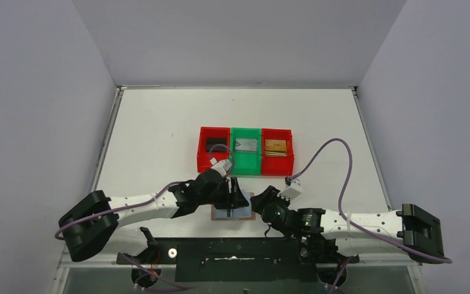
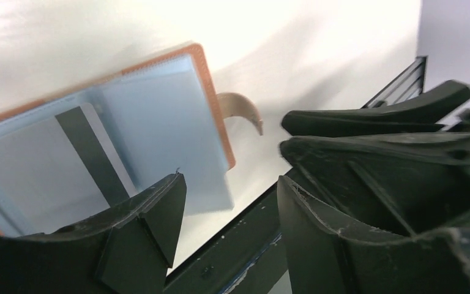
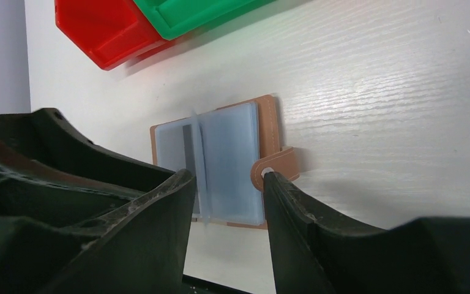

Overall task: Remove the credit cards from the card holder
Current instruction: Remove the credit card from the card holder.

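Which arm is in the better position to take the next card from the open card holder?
Probably the left. The left gripper hangs open over the card holder, a dark-striped card just ahead of it. The right gripper is open at the snap tab side, better for steadying.

Three open plastic bins stand in a row, side against side, on the white table (image 1: 159, 116), just beyond the left gripper (image 1: 232, 191) on the side away from the arms' bases. The green bin (image 1: 245, 171) is the middle one, almost straight ahead of that gripper. The left red bin (image 1: 201, 153) lies ahead and to its left. The right red bin (image 1: 277, 130) lies ahead and to its right, beyond the right gripper (image 1: 258, 201). (In the right wrist view only corners of a red bin and the green bin show, past the fingertips.) Behind both grippers, along the table's near edge, runs a black plate (image 1: 238, 251). Plain grey walls (image 1: 37, 92) close the table in on three sides.
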